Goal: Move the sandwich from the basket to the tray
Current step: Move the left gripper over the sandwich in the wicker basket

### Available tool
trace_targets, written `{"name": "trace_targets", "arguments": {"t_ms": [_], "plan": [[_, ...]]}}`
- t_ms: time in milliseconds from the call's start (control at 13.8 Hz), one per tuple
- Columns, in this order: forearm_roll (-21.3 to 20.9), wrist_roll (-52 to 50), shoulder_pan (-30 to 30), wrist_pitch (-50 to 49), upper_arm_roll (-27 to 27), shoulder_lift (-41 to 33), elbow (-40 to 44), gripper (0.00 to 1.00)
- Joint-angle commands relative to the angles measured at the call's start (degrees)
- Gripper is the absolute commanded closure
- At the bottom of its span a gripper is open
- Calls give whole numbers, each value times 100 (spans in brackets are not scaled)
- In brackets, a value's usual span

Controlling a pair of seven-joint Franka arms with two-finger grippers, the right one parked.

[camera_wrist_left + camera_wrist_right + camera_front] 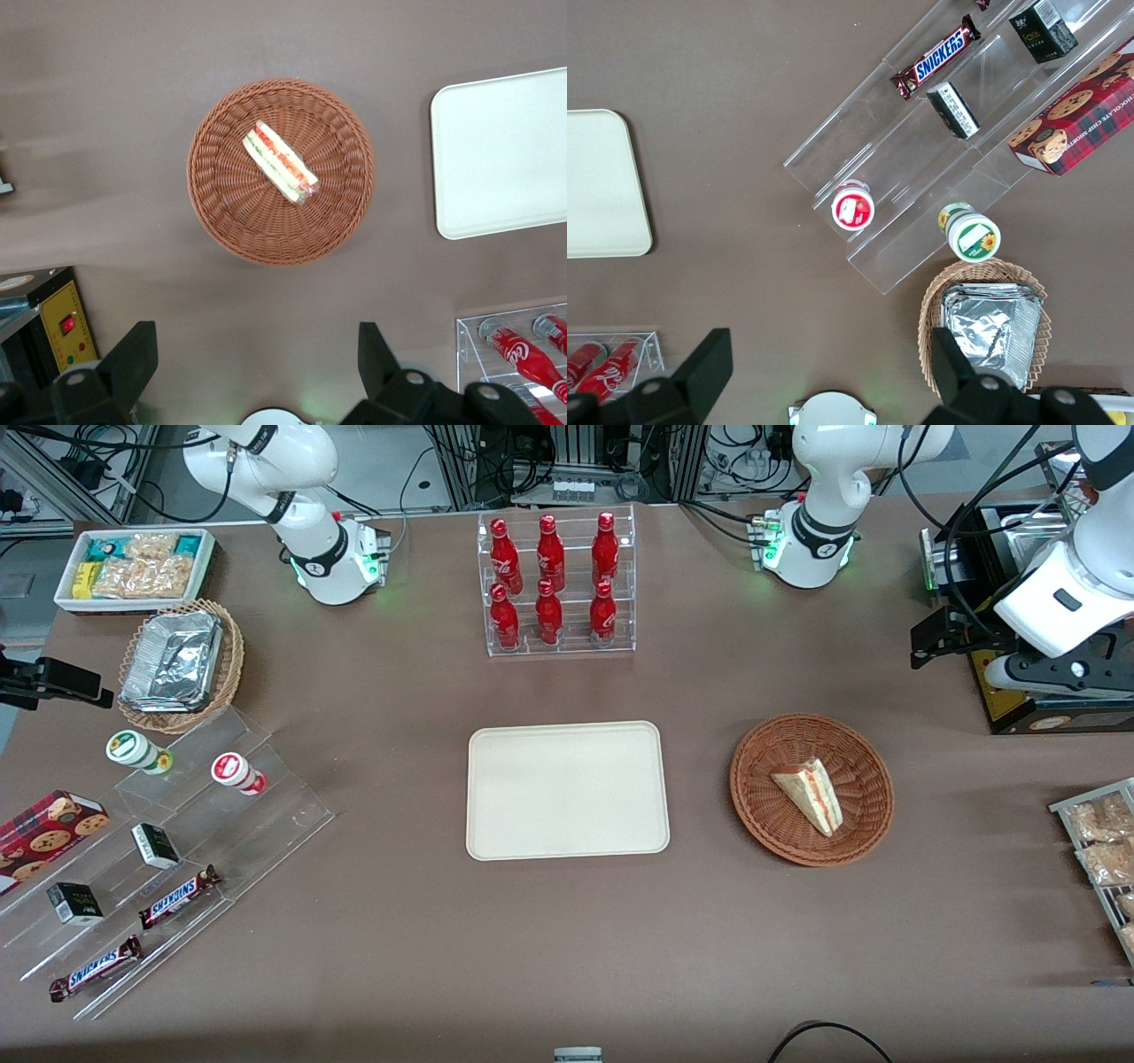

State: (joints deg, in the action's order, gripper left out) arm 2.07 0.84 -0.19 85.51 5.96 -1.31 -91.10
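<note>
One sandwich (pixel 808 793) in basket (pixel 764 817); open end effector (pixel 257 372) high above, tray (pixel 567 790) beside.

Brown bench (pixel 399 957) carries everything. Cream tray (pixel 567 790) flat near middle. Round brown basket (pixel 762 815) beside tray, toward working arm's end, apart from it. Clear rack of red bottles (pixel 556 584) farther from front camera than tray. Clear stepped stand (pixel 221 815) with snacks toward parked arm's end. Tan basket with foil trays (pixel 232 660) and white bin of snack packets (pixel 204 567) there too. Pincer (pixel 257 363) hangs above bench near brown basket, fingers spread wide.
</note>
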Motion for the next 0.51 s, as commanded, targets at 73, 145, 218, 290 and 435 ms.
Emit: {"name": "trace_targets", "arguments": {"t_ms": [73,145,218,290,435], "plan": [[30,101,45,114,19,43,-56,0],[30,109,36,167,28,43,-248,0],[30,127,27,246,28,86,-381,0],[30,144,27,368,28,95,-538,0],[22,145,27,1086,28,17,-1187,0]]}}
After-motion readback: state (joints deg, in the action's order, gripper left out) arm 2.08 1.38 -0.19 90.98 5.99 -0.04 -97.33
